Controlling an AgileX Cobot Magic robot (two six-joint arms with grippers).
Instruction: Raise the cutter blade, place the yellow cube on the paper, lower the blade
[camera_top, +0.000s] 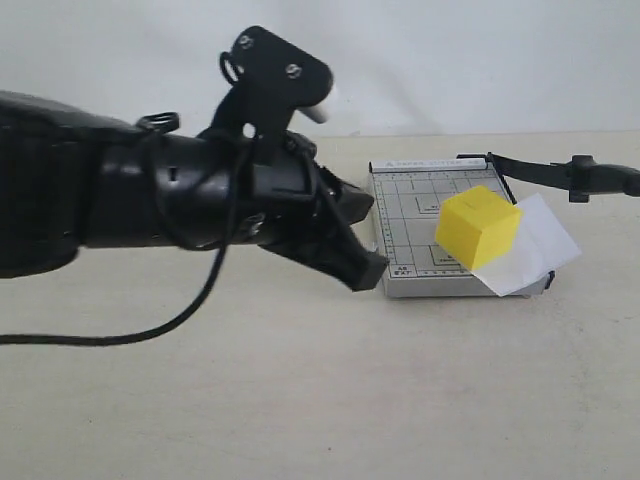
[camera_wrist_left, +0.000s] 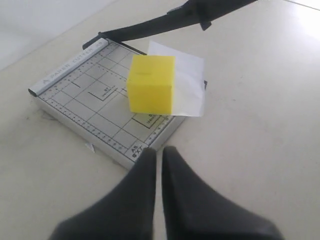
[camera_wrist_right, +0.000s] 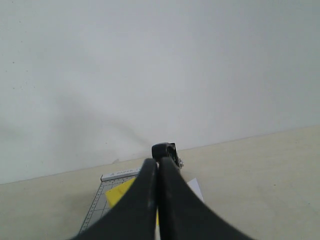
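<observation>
Exterior view: beige tabletop (camera_top: 300, 400), white wall (camera_top: 480, 60), cube (camera_top: 478, 228) on paper (camera_top: 545, 245).

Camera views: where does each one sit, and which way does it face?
Exterior view: low over the table, facing the cutter board; left arm shows.
Left wrist view: above left end effector, looking down on yellow cube and paper.
Right wrist view: behind right end effector, facing cutter blade and wall.
All share the yellow cube.
</observation>
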